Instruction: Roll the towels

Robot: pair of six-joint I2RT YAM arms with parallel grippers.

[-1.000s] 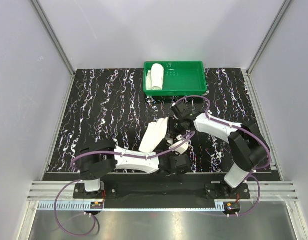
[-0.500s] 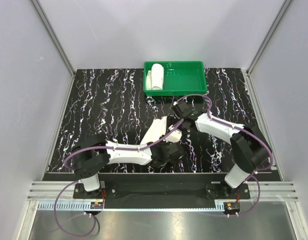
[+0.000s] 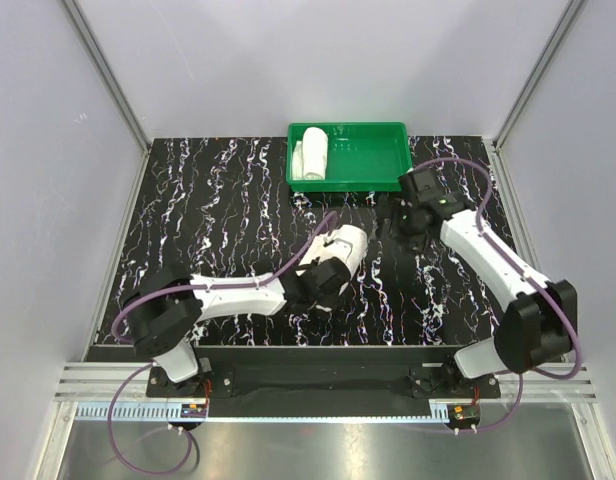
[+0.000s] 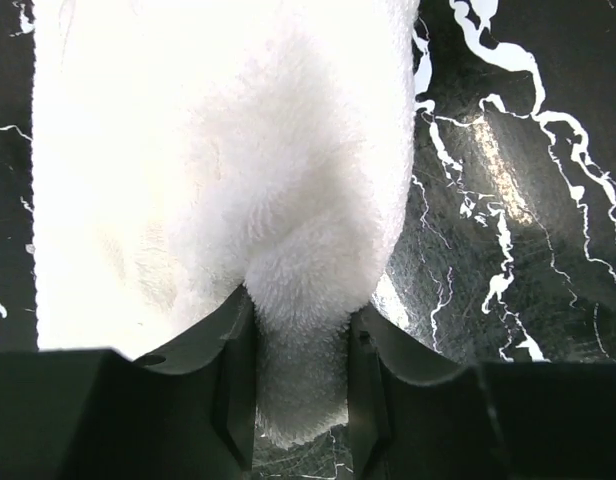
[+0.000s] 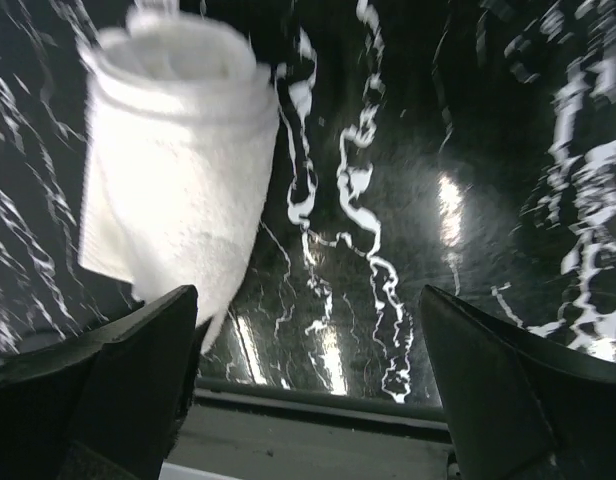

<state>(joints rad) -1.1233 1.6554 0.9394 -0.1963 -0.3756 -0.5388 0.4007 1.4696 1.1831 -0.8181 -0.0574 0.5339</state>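
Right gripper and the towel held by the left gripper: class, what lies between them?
Only bare marbled table: the top view shows an empty stretch between the open right gripper and the towel pinched by the left gripper.

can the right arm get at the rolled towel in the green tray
Probably yes. The right gripper, fingers open, sits just outside the green tray; the rolled towel lies uncovered at its left end; the left gripper holds the other towel elsewhere.

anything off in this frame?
The towel roll pinched in the left gripper looks loose: one end flares and a corner hangs free. The other roll sits tidy in the green tray.
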